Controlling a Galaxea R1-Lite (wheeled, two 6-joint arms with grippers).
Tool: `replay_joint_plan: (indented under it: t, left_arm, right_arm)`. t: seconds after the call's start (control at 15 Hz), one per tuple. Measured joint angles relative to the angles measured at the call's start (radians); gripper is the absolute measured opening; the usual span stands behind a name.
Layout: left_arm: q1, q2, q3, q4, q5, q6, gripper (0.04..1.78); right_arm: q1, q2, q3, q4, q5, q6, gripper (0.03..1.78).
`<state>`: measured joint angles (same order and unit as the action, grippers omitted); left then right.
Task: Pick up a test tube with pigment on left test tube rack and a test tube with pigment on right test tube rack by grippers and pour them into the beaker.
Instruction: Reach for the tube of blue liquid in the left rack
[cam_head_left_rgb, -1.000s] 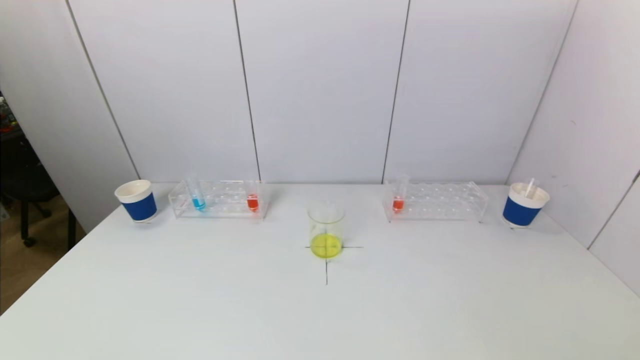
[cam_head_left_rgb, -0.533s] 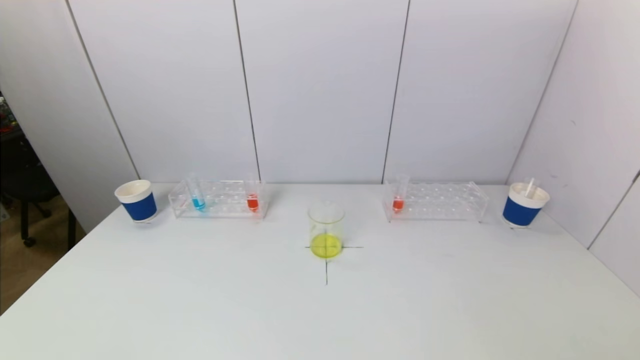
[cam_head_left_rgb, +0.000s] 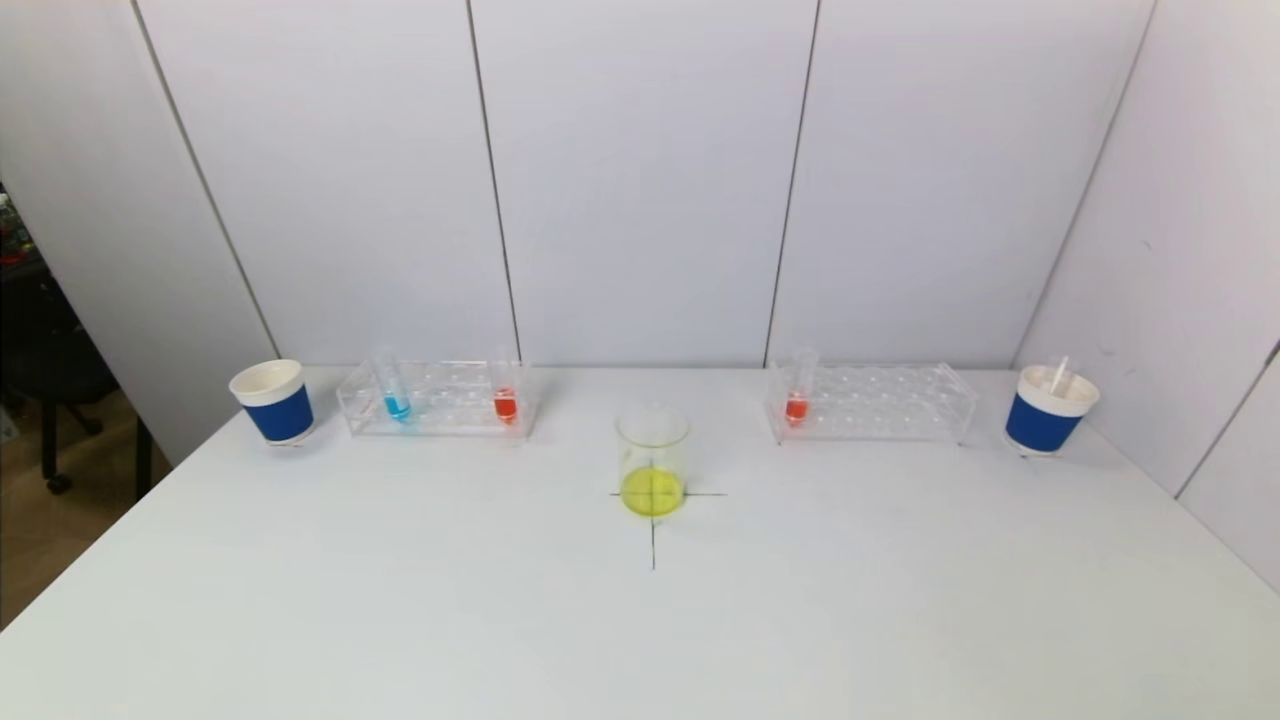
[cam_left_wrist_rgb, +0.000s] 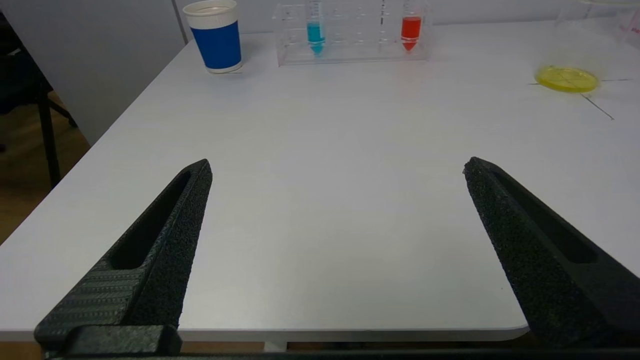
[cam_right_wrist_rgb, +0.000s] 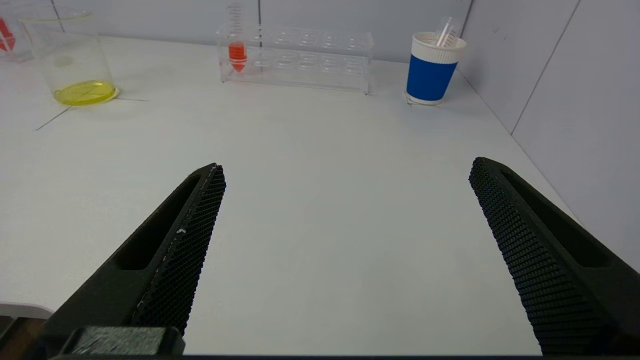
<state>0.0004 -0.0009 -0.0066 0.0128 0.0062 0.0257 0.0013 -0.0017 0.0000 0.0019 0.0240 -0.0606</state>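
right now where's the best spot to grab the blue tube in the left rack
Grip the clear upper part of the blue tube that sticks up above the left rack, coming from above or the front with the open left claw. It leans slightly in its hole, so lift along that tilt.

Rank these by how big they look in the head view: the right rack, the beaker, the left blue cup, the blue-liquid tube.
1. Right rack, clearly the widest.
2. Beaker and left blue cup: near enough alike; the beaker stands nearer the camera, so I won't separate them.
3. Blue-liquid tube, the thinnest.
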Motion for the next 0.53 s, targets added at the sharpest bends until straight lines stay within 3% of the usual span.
replay_joint_plan:
  t: [0.27, 0.53]
  left_arm:
    - [-0.002, 0.034, -0.148, 0.085, 0.003, -0.002, 1.76]
    - [-0.009, 0.208, -0.359, 0.116, 0.003, -0.003, 1.76]
  right_arm:
    - [0.0, 0.0, 0.0, 0.0, 0.0, 0.0, 1.77]
    - [0.0, 0.0, 0.0, 0.0, 0.0, 0.0, 1.77]
